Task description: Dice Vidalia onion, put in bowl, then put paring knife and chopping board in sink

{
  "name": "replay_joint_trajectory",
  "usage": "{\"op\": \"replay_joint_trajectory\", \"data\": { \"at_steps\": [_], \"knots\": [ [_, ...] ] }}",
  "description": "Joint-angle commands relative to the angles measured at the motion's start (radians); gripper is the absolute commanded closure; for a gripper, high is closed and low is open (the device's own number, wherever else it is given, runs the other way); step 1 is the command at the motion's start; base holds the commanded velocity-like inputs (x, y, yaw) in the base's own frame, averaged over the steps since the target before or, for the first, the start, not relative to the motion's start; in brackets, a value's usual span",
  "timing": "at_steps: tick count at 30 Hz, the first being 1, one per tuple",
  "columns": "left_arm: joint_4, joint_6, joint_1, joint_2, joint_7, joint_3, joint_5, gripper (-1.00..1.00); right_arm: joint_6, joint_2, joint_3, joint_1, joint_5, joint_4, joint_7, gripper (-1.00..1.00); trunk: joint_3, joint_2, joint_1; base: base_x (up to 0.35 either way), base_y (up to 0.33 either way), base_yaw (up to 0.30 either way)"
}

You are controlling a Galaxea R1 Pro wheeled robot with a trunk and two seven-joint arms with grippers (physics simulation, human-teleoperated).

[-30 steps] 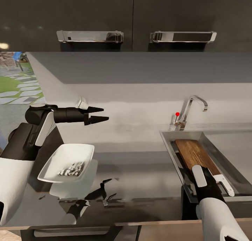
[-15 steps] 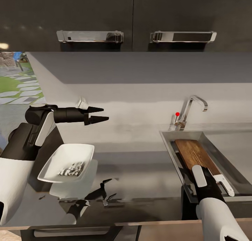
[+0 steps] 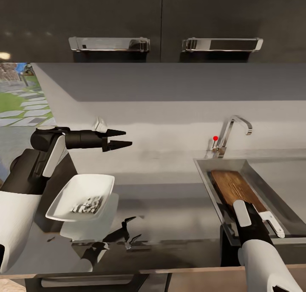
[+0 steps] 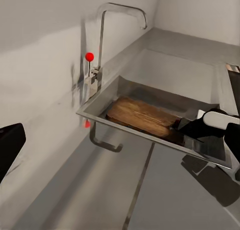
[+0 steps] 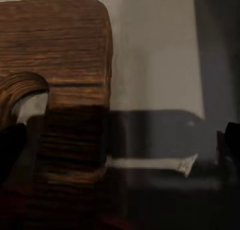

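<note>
The chopping board (image 3: pixel 234 187) shifts slightly inside the sink (image 3: pixel 204 168); diced onion (image 3: pixel 88 204) fills the bowl (image 3: pixel 63 198). Left end effector (image 3: pixel 123 138) released; right end effector's state unclear.

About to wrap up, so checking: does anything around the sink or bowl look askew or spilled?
The chopping board sits tilted in the sink, its far end propped against the wall. The diced onion is all inside the bowl, with nothing spilled on the countertop.

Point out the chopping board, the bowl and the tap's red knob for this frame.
chopping board (image 3: pixel 233 186): head view, middle of its wooden face, inside the sink.
bowl (image 3: pixel 68 195): head view, bare inner wall.
red knob (image 4: pixel 89 56): left wrist view, centre of the knob.
</note>
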Motion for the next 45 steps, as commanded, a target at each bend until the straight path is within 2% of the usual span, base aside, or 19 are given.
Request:
{"op": "replay_joint_trajectory", "data": {
  "at_steps": [1, 33, 45],
  "knots": [
    [0.000, 0.007, -0.001, 0.001, 0.001, -0.002, 0.006, -1.00, -0.016, 0.000, -0.003, 0.000, -0.007, -0.001, -0.010, -1.00, -0.001, -0.001, 0.000, 0.000, 0.000, 0.000],
    [0.000, 0.007, -0.001, 0.001, 0.001, -0.002, 0.006, -1.00, -0.018, 0.000, 0.002, 0.000, -0.008, -0.001, -0.008, -1.00, -0.001, -0.001, 0.000, 0.000, 0.000, 0.000],
    [0.000, 0.007, -0.001, 0.001, 0.001, -0.002, 0.006, -1.00, -0.018, 0.000, 0.002, 0.000, -0.009, -0.001, -0.008, -1.00, 0.012, -0.001, 0.000, 0.000, 0.000, 0.000]
  ]
}}
